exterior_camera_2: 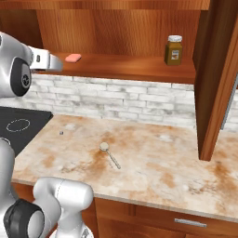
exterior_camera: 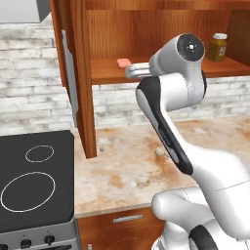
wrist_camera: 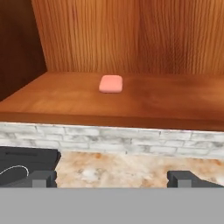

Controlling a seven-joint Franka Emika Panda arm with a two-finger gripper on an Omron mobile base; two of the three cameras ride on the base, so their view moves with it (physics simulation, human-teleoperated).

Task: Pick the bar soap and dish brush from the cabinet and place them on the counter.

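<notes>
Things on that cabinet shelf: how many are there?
2: the pink bar soap toward its left, the amber jar toward its right. The arm hides part of the shelf.

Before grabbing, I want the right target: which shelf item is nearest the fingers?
The bar soap, flat and pink, at the shelf's left; the amber jar stands far right.

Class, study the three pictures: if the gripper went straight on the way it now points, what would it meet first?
Probably the bar soap on the cabinet shelf. The open gripper points roughly at it, though it might clip the shelf's front edge first.
</notes>
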